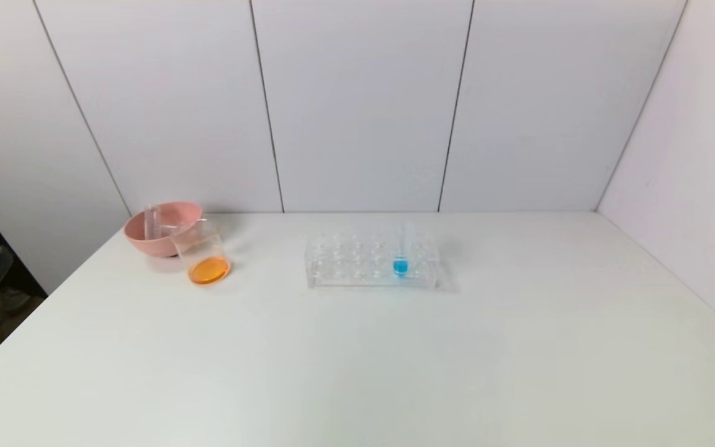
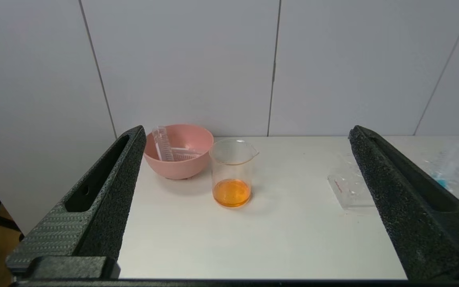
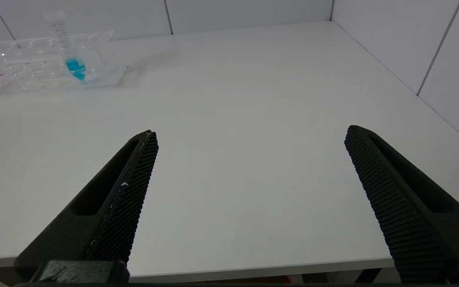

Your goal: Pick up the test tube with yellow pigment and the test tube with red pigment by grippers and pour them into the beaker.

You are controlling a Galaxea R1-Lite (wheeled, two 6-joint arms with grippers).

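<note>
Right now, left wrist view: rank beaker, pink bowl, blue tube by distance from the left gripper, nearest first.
From the open left gripper:
1. Beaker, straight ahead, orange liquid inside.
2. Pink bowl, just behind the beaker, holding two empty tubes.
3. Blue tube, off to the robot's right in the rack.

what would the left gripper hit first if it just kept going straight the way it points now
Most likely the back wall: the beaker with orange liquid stands nearly centred ahead of the open left gripper, but below its path, the pink bowl just behind and to one side. Depth is unclear, and bare table lies in between.
</note>
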